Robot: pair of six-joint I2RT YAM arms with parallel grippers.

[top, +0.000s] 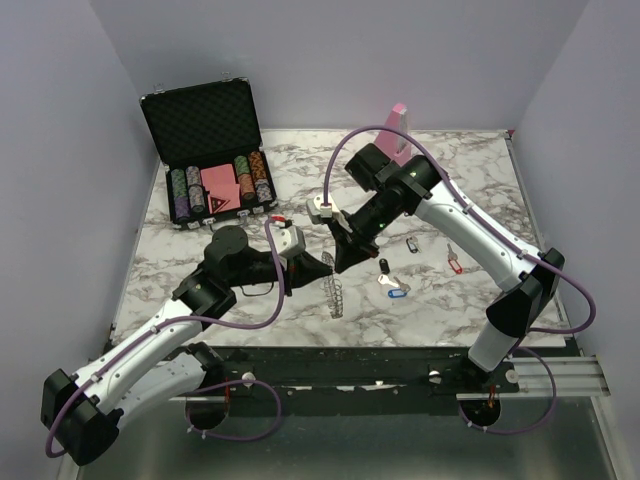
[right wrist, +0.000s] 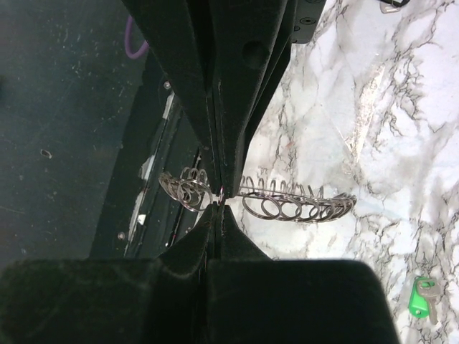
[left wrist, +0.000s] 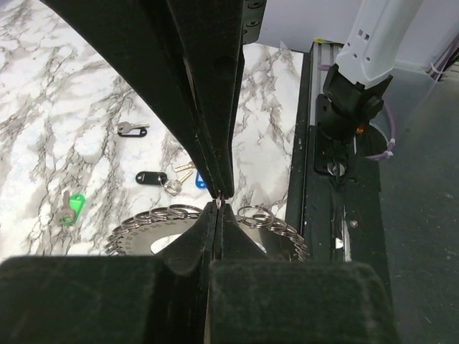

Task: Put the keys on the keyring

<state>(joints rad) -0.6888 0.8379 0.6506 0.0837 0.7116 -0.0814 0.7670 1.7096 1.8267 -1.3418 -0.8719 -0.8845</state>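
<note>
Keyring [top: 336, 292]: grey metal, rim crowded with small wire loops, coil-like seen edge-on; held upright on edge between the two sets of fingertips.
Left gripper [left wrist: 219, 202]: jaws pressed together, pinching the ring's rim at their tip, with loops fanning out to either side.
Right gripper [right wrist: 222, 195]: jaws closed, nipping the same rim from the opposite side.
Keys: flat on the marble table [left wrist: 43, 86] beyond the left fingertips, apart from the ring: green-tagged key [left wrist: 72, 208], black-tagged key [left wrist: 150, 177], dark-headed key [left wrist: 131, 129].
</note>
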